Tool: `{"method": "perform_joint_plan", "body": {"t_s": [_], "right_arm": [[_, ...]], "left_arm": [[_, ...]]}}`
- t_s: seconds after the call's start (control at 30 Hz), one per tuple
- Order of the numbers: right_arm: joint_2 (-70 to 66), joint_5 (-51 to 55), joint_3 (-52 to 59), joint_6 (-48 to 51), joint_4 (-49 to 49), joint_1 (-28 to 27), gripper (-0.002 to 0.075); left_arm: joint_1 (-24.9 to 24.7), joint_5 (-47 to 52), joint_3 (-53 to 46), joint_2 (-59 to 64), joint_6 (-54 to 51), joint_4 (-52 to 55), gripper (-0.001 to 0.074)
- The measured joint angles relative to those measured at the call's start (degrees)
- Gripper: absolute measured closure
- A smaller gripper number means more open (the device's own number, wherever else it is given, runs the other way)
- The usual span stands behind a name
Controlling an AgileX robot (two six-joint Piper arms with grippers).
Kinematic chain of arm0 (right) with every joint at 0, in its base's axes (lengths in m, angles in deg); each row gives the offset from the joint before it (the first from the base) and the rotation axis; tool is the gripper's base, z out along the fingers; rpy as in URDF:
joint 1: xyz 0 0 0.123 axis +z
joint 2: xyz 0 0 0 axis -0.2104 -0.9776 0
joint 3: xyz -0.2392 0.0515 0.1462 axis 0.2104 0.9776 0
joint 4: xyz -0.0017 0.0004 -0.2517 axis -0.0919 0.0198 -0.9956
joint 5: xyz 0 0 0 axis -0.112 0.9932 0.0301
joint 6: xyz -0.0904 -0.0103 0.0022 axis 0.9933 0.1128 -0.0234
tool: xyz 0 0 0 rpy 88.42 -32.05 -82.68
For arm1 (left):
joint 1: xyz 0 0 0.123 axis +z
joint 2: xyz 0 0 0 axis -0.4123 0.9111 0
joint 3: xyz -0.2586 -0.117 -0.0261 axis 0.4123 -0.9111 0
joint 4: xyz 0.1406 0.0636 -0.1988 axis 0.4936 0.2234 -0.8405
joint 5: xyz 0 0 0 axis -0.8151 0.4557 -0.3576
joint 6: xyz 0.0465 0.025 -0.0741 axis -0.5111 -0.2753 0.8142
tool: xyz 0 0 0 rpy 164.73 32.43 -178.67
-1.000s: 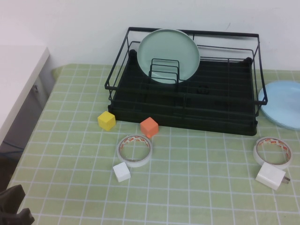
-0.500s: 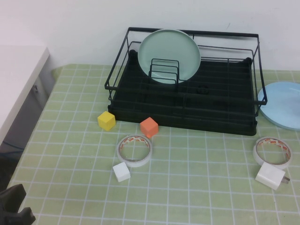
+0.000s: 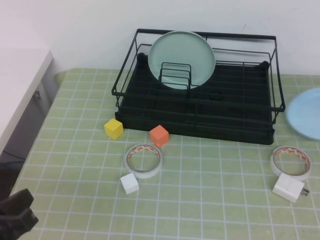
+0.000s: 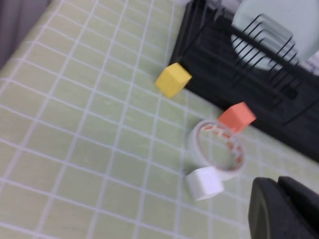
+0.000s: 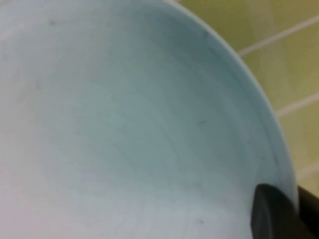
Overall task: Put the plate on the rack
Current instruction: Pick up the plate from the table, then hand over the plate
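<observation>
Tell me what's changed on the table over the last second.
The blue plate slid right, away from the rack; the right gripper is at its rim. The left gripper rose slightly at the near-left corner. Green plate, cubes and tape rolls stayed put.

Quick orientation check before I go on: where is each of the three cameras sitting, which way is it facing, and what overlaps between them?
High view: raised on the robot's side, angled down at the rack, green plate and blue plate; only the left claw shows, near left corner.
Left wrist view: on the left arm, facing the yellow cube, orange cube, tape roll and white cube; left claw at frame edge.
Right wrist view: close over the blue plate; right claw at its rim.
Shared: cubes, tape and rack in high and left wrist; blue plate in high and right wrist.
</observation>
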Motion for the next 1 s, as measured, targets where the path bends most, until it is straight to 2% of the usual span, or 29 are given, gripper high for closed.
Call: {"method": "perform_joint_plan", "body": {"t_s": [0.13, 0.23, 0.4, 0.6, 0.7, 0.83, 0.93, 1.0], "right_arm": [[5.45, 3.06, 0.0, -0.92, -10.44, -0.24, 0.0715], [10.66, 3.3, 0.0, -1.45, -11.34, -0.6, 0.0715], [19.27, 2.46, 0.0, 1.15, -8.18, 0.09, 0.0716], [27.95, 2.47, 2.56, 15.07, 4.61, 5.82, 0.0716], [32.67, 0.24, 8.28, 25.46, 17.5, 10.39, 0.0717], [37.37, -3.19, 16.89, 38.46, 33.54, 18.38, 0.0717], [38.72, -5.55, 22.81, 44.26, 40.21, 24.75, 0.0717], [38.83, -7.11, 26.29, 47.04, 42.99, 28.6, 0.0717]], "left_arm": [[0.0, -1.89, 0.0, 0.0, 1.5, -3.2, 0.0736], [0.0, -3.73, 0.0, 0.0, 4.64, -5.0, 0.0736], [0.0, -7.02, 0.0, 0.0, 11.13, -6.52, 0.0736], [0.0, -10.02, 0.0, 0.0, 18.1, -6.66, 0.0724], [0.0, -11.64, 0.0, 0.0, 21.68, -6.11, 0.0655], [0.0, -13.57, 0.0, 0.0, 29.59, -3.25, 0.0467], [0.0, -15.59, 0.0, 0.0, 37.23, 2.26, 0.033], [0.0, -17.3, 0.0, 0.0, 43.52, 8.19, 0.029]]}}
